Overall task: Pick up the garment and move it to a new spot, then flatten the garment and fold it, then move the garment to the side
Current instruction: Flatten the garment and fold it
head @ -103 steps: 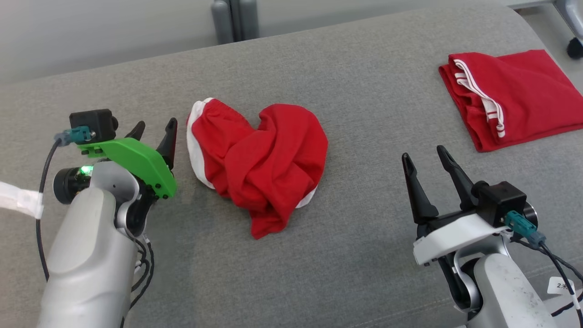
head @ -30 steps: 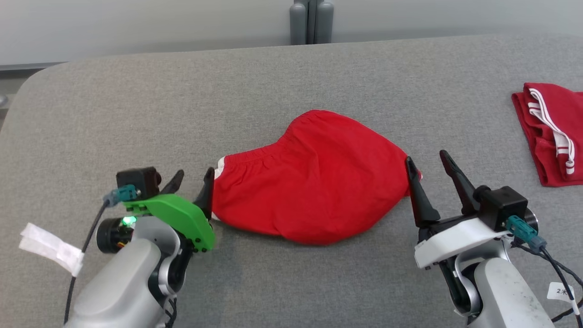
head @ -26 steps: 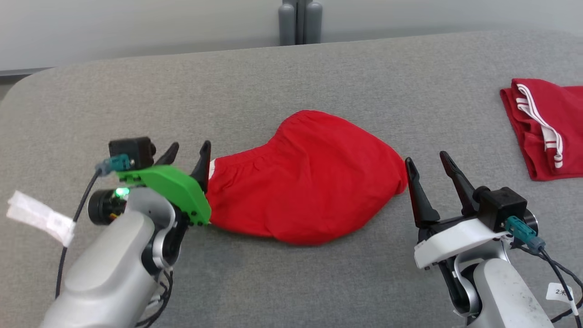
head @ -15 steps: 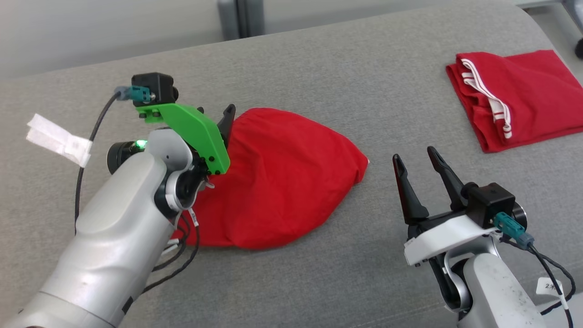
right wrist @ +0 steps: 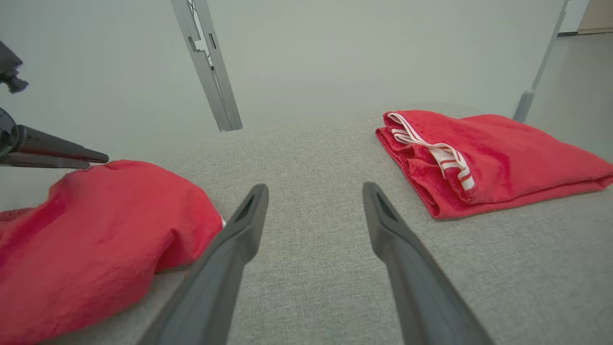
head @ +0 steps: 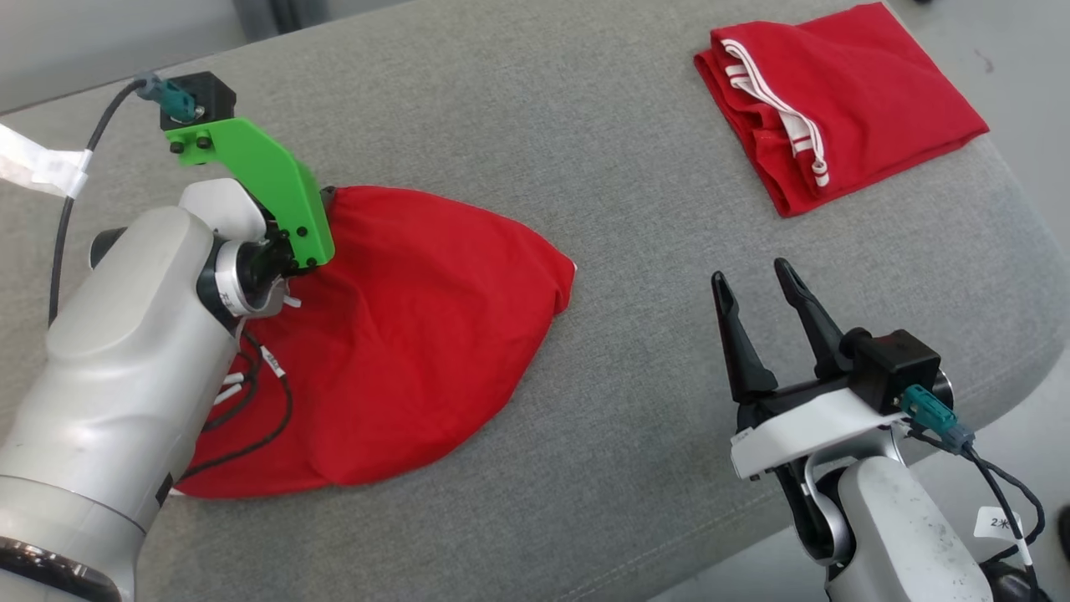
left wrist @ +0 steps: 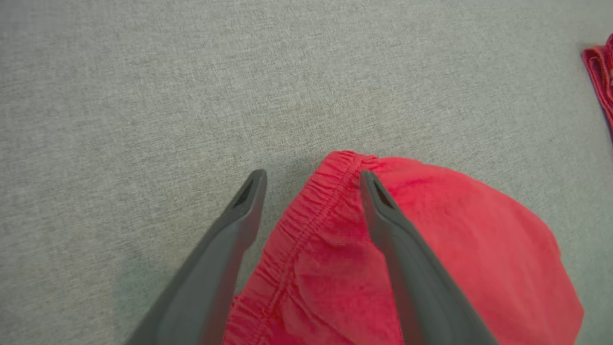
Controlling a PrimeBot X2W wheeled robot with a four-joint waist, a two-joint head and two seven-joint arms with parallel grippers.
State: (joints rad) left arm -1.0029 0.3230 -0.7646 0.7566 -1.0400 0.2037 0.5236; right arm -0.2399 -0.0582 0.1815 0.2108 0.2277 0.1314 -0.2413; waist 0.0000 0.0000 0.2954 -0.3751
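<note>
While the red shorts (head: pixel 418 334) are lying spread on the grey cushion (head: pixel 535 109), the left gripper (left wrist: pixel 312 175) is hanging at their elastic waistband corner, its fingers spread wide and gripping nothing. The right gripper (head: pixel 750 270) is hovering near the shorts' right edge, fingers likewise apart and empty. A folded red garment (head: pixel 853 92) is lying well apart at the far right.

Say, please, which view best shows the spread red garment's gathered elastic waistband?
Left wrist view: the waistband lies close, framed by the open left gripper. Head view: the left arm mostly covers it. Right wrist view: too indistinct to tell.
</note>
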